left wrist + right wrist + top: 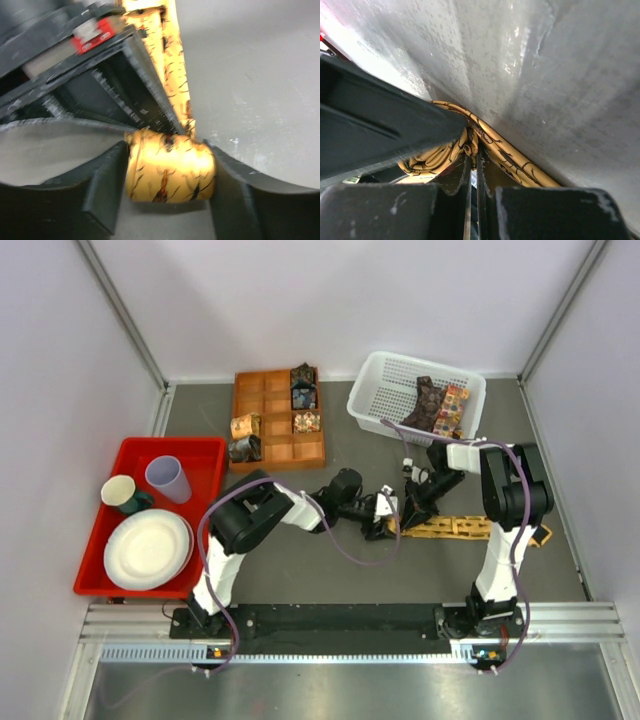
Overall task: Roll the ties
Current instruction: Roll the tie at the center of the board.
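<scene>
A golden-yellow tie with dark markings (470, 528) lies flat on the grey table, running right from both grippers. Its near end is wound into a small roll (170, 172). My left gripper (384, 516) is closing on that roll, one finger against each side (171, 176). My right gripper (410, 502) is right beside it, its serrated fingers (131, 100) almost together. They pinch the tie's fabric (474, 141) where the strip (515, 160) leaves the roll. Several rolled ties (303, 386) sit in the orange-brown tray (275, 445). Loose dark and multicoloured ties (438, 406) lie in the white mesh basket (385, 380).
A red bin (205, 452) at the left holds a white plate (148, 548), a lilac cup (167, 478) and a green cup (122, 493). The tray and basket stand at the back. Grey walls close in the left and right sides.
</scene>
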Tool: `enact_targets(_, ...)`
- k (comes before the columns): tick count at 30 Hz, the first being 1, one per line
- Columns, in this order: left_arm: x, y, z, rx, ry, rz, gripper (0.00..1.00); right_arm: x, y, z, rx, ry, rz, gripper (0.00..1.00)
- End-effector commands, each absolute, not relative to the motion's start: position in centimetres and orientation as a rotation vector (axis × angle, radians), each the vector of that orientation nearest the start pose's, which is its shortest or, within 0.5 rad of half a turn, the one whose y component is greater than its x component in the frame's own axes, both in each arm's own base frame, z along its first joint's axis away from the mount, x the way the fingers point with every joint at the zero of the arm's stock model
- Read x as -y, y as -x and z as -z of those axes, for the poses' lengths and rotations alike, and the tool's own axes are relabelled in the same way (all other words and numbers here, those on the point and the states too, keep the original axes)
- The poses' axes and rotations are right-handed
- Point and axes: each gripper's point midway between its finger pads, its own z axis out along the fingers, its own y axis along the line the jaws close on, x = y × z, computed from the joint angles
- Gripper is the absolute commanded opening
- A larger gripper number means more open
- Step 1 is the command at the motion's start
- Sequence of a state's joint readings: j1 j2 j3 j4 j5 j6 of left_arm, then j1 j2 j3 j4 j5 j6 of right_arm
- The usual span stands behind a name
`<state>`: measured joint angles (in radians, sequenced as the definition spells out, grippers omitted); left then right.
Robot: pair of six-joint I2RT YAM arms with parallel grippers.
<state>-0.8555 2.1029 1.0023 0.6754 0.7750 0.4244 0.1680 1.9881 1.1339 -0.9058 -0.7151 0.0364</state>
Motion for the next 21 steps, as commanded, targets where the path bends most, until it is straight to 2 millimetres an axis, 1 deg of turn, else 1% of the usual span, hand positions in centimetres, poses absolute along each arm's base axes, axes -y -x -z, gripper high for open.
enact_targets(1, 45.0, -23.3, -1.4, -1.247, -1.685, 1.032, 0.59, -15.0, -25.1, 1.3, -3.158, 0.203, -0.998, 0.0)
enact_targets(2, 44.7, -23.0, -0.9, -1.277, -1.699, 1.037, 0.5, -15.1, -25.1, 1.2, -3.154, 0.21, -1.005, 0.0)
enact_targets(5, 44.1, -22.7, -0.2, -1.33, -1.724, 1.032, 0.37, -15.5, -25.4, 0.3, -3.129, 0.211, -1.05, 0.0)
enact_targets(6, 43.4, -22.4, 0.4, -1.376, -1.741, 1.024, 0.32, -15.6, -25.5, 0.0, -3.119, 0.213, -1.063, 0.0)
enact_targets(7, 42.8, -22.2, 0.7, -1.411, -1.739, 1.026, 0.29, -15.7, -25.6, -0.3, -3.092, 0.261, -1.082, 0.01)
enact_targets(8, 42.3, -22.2, 1.0, -1.448, -1.728, 1.027, 0.25, -15.8, -25.8, -0.9, -3.067, 0.278, -1.087, 0.04)
enact_targets(9, 41.5, -22.0, 1.5, -1.511, -1.728, 1.023, 0.19, -16.0, -25.9, -1.5, -3.049, 0.284, -1.109, 0.12)
enact_targets(11, 40.4, -21.9, 2.0, -1.605, -1.717, 1.006, 0.16, -16.3, -26.0, -2.6, -3.006, 0.305, -1.153, 0.21)
enact_targets(12, 39.8, -21.7, 2.3, -1.653, -1.713, 0.996, 0.14, -16.3, -26.2, -3.6, -2.974, 0.31, -1.165, 0.29)
enact_targets(13, 38.8, -21.7, 2.7, -1.731, -1.693, 0.972, 0.11, -16.4, -26.2, -4.1, -2.958, 0.317, -1.178, 0.32)
enact_targets(14, 38.3, -21.7, 2.9, -1.774, -1.683, 0.957, 0.09, -16.4, -26.2, -4.6, -2.94, 0.325, -1.193, 0.34)
enact_targets(15, 37.9, -21.7, 3.0, -1.812, -1.675, 0.935, 0.08, -16.5, -26.1, -5.5, -2.913, 0.328, -1.215, 0.37)
enact_targets(16, 37.0, -21.6, 3.2, -1.876, -1.664, 0.903, 0.06, -16.4, -26.0, -5.9, -2.898, 0.324, -1.228, 0.39)
enact_targets(17, 36.7, -21.6, 3.3, -1.905, -1.657, 0.882, 0.05, -16.6, -25.7, -6.2, -2.889, 0.332, -1.244, 0.4)
enact_targets(19, 36.3, -21.7, 2.9, -1.954, -1.637, 0.857, 0.03, -16.9, -25.5, -7.4, -2.838, 0.346, -1.289, 0.42)
enact_targets(21, 35.3, -21.6, 3.3, -2.027, -1.644, 0.801, 0.02, -17.4, -25.2, -8.1, -2.804, 0.332, -1.35, 0.44)
